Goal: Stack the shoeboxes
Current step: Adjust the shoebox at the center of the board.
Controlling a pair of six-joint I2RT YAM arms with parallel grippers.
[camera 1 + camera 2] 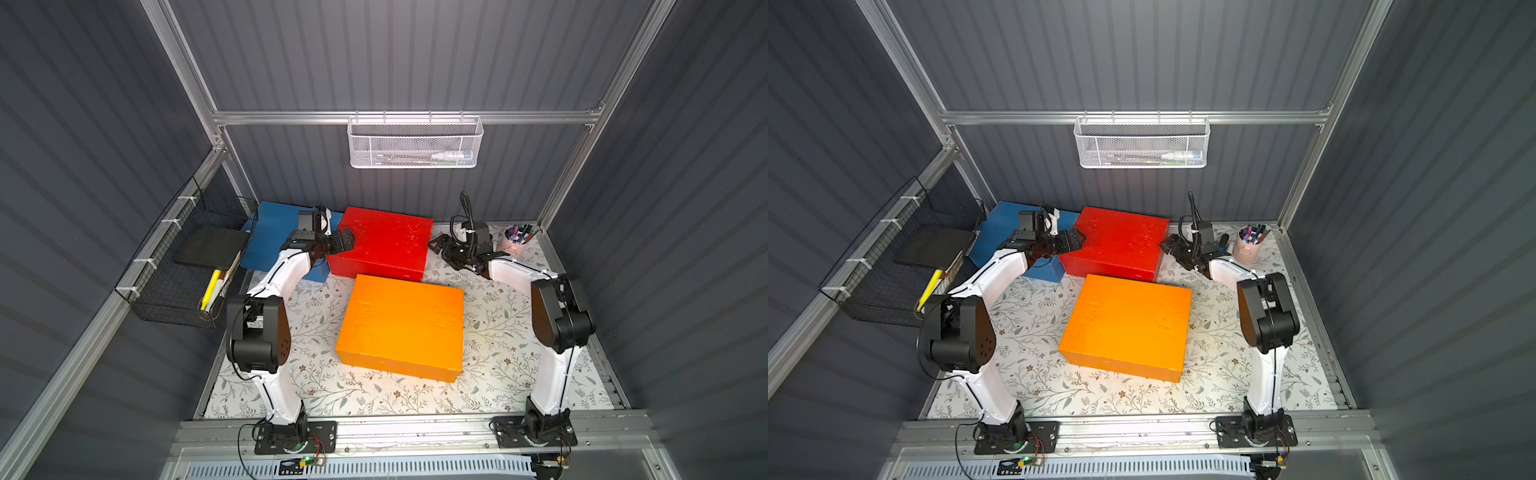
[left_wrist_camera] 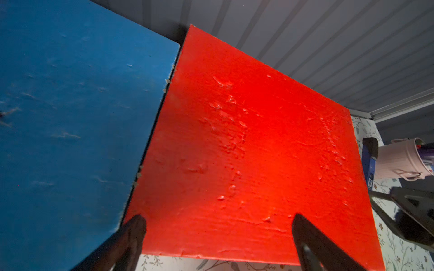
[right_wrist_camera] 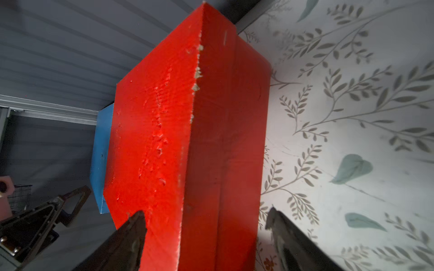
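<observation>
The red shoebox (image 1: pixel 384 245) (image 1: pixel 1117 245) lies at the back middle of the table, its left end against the blue shoebox (image 1: pixel 274 232) (image 1: pixel 1005 232). The orange shoebox (image 1: pixel 403 324) (image 1: pixel 1127 324) lies alone in front of them. My left gripper (image 1: pixel 347 241) (image 2: pixel 218 219) is open over the left end of the red lid (image 2: pixel 246 152). My right gripper (image 1: pixel 434 243) (image 3: pixel 204 213) is open at the red box's right end (image 3: pixel 152 140), one finger over the lid and one down by the table, with a gap beside the lower one.
A pink cup of markers (image 1: pixel 515 241) stands at the back right, close behind my right wrist. A black wire basket (image 1: pixel 183 274) with a flat black pad (image 1: pixel 212 247) hangs on the left wall. A white mesh basket (image 1: pixel 413 143) hangs on the back wall.
</observation>
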